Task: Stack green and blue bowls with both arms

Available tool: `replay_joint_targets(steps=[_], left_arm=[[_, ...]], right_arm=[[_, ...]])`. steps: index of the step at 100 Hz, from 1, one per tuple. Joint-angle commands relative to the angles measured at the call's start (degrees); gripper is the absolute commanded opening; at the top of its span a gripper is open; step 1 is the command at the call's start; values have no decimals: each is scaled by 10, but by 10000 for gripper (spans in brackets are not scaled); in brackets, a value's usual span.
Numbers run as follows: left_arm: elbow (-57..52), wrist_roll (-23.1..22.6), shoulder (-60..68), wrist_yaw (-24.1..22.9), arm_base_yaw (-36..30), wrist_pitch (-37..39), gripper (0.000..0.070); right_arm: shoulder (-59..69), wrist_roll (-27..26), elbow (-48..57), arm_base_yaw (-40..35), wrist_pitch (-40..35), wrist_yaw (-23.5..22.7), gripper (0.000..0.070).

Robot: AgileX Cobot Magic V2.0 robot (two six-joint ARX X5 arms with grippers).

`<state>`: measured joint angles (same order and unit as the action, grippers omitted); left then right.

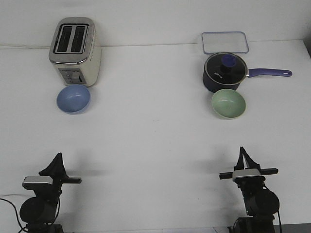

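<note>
The light blue bowl (pixel 73 99) sits upright on the white table at the left, just in front of the toaster. The pale green bowl (pixel 228 103) sits upright at the right, touching or nearly touching the front of the saucepan. Both bowls are empty. My left gripper (pixel 58 156) rests low at the near left, well short of the blue bowl, its fingers meeting at a point. My right gripper (pixel 241 149) rests low at the near right, in front of the green bowl and apart from it, its fingers also together. Neither holds anything.
A cream and chrome toaster (pixel 75 51) stands at the back left. A dark navy saucepan (pixel 224 73) with a glass lid has its blue handle (pixel 270 73) pointing right. A clear rectangular container lid (pixel 225 42) lies behind it. The white table (pixel 150 141) spans the view.
</note>
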<state>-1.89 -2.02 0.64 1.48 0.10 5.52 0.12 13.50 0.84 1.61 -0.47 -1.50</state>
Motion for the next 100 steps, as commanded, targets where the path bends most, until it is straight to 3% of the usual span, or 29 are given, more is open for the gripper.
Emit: replay_joint_targets(steps=[1,72,88,100], left_arm=[[11,1,0,0,-1,5,15],[11,1,0,0,-1,5,15],[11,1,0,0,-1,5,15],[11,1,0,0,-1,5,15]], right_arm=[[-1,-2,-1,0,9,0,0],[-1,-4,-1,0,9,0,0],[-1,-57,-1,0,9,-2,0],[-1,-144,-1,0,12,-2,0]])
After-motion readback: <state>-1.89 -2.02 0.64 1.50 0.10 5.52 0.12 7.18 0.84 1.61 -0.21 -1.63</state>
